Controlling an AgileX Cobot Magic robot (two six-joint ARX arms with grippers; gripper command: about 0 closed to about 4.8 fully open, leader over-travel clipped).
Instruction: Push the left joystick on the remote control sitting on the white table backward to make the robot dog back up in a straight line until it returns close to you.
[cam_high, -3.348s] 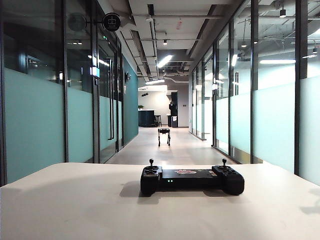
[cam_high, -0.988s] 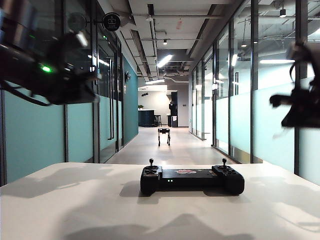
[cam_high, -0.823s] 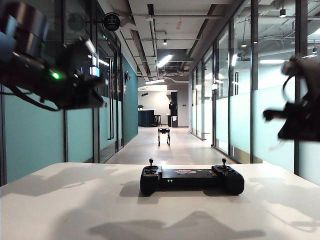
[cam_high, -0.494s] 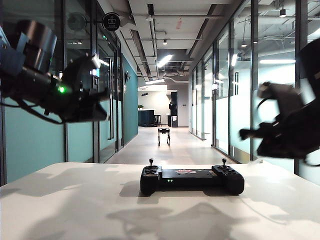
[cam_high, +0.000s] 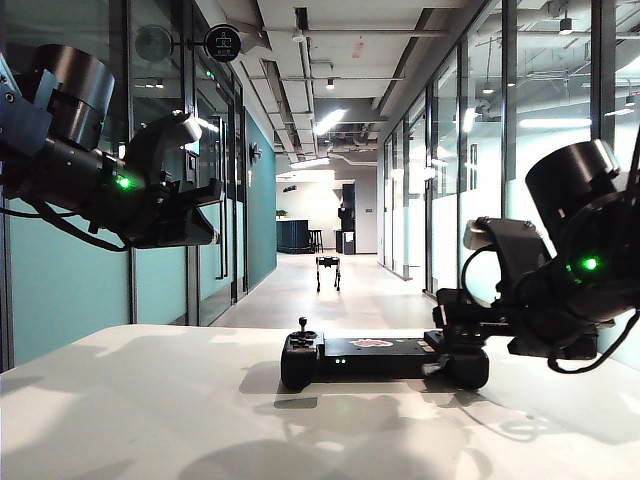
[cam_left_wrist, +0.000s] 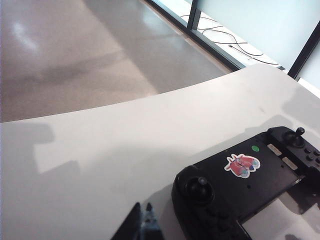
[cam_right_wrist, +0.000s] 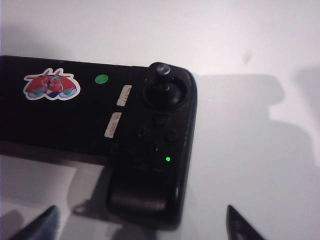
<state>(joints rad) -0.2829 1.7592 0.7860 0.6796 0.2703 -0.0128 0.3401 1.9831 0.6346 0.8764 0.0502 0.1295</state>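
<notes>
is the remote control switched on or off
On: the remote control shows small green lights on its front edge, and another green light glows near its right stick.

light: ceiling strip lamps (cam_high: 330, 122), corridor bright | shadows: soft arm shadows on white table (cam_high: 150, 420) | glare: floor sheen in left wrist view | focus: right wrist view soft, dim

The remote control (cam_high: 384, 360) lies on the white table (cam_high: 150, 420), the robot dog (cam_high: 328, 272) far behind.
</notes>
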